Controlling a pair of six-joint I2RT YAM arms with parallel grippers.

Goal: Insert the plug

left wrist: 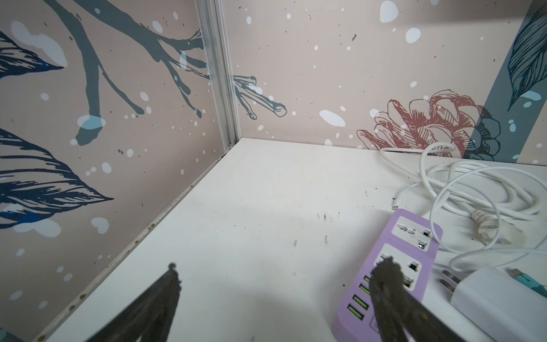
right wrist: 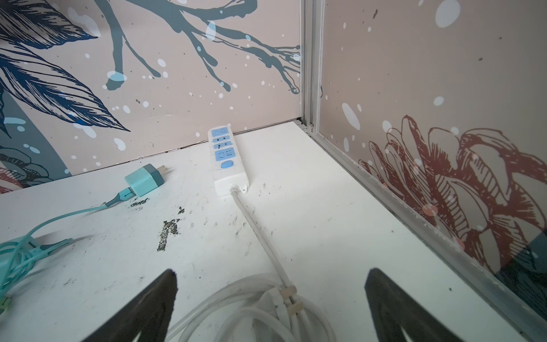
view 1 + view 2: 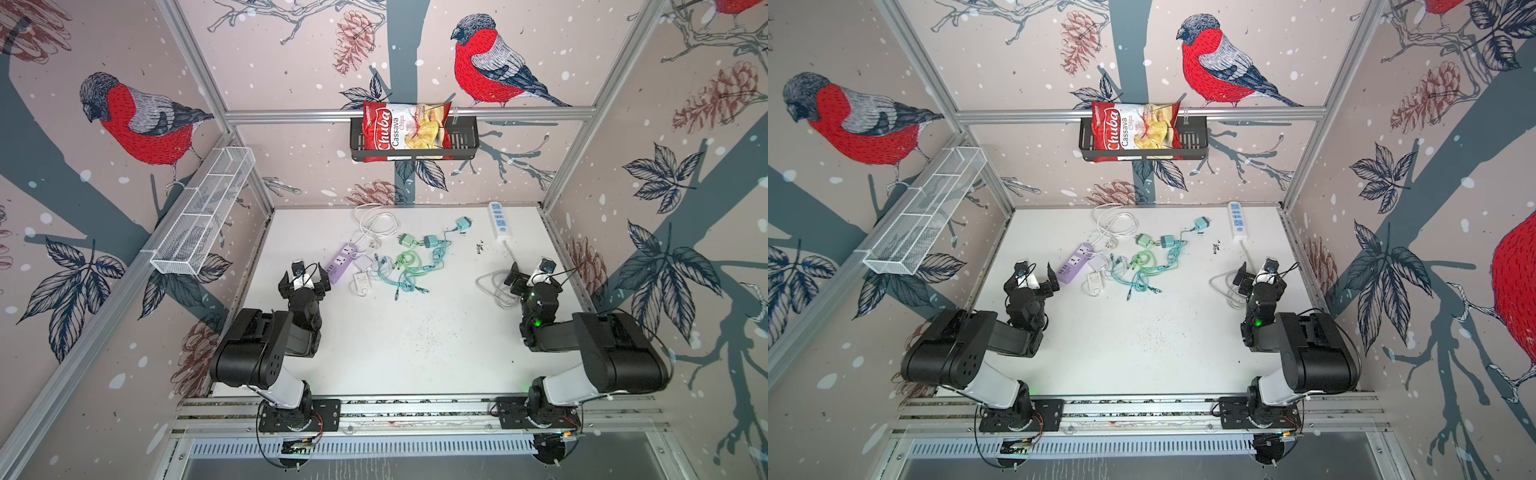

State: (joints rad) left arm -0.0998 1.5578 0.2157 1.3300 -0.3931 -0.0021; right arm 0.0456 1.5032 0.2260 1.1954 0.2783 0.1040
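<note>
Grippers, both mine, stand with jaws wide apart and hold nothing.

Left gripper (image 1: 279,266) hovers over the white tabletop (image 1: 266,207). In the left wrist view, 1 of its fingers (image 1: 387,284) overlaps the lilac plastic power strip (image 1: 414,237); whether it touches, I cannot tell. In a top view the gripper sits just beside the near end of that strip. The white cube charger (image 1: 497,299) lies on the table just beside the strip, its 2 flat prongs pointing towards it, with a teal cable entering its rear. A loose coil of white cable (image 1: 473,183) lies beyond the strip, towards the back wall.

Right gripper (image 2: 272,274) sits over the bundled coil of off-white cord (image 2: 266,308). That cord runs to the white power strip with blue sockets (image 2: 226,160), which lies with its far end at the back wall, near the right corner. The teal cube charger (image 2: 145,177) lies near this strip but apart from it, prongs towards the strip.

Between the 2 strips lie 1 pale green adapter, 1 teal adapter and a tangle of teal and green cables (image 3: 401,270).

All 4 plugs lie loose on the table, apart from the sockets.
</note>
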